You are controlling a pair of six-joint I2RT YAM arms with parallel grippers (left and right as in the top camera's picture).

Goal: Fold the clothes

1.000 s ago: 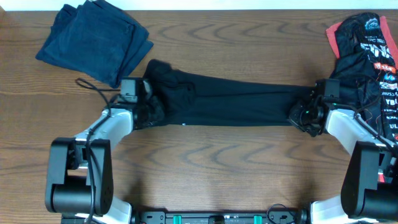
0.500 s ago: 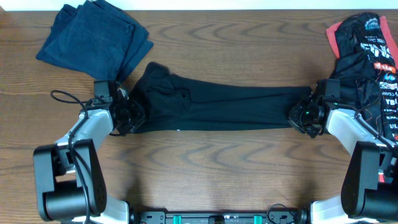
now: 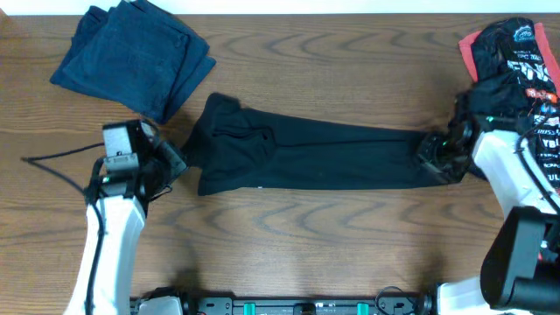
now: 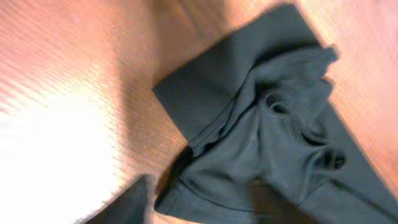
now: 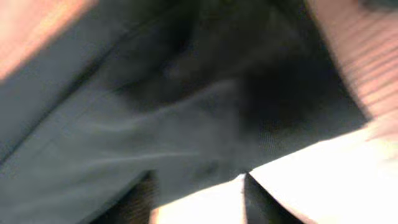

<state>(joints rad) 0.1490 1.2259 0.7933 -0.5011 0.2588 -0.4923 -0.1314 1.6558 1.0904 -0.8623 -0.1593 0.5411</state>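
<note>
- The long black cloth shirt (image 3: 315,156) lies stretched left to right, likely flattened for your next fold.
- Your left gripper (image 3: 174,163) and right gripper (image 3: 431,157) sit at its ends, jaws apart, gripping nothing.

Long black shirt (image 3: 324,159) lies between left end effector (image 3: 169,164) and right end effector (image 3: 435,157).

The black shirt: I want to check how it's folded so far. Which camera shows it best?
Overhead. It shows the whole black shirt as one long band lying flat. The left wrist view shows only its bunched left end; the right wrist view is a blurred close-up of dark cloth.
</note>
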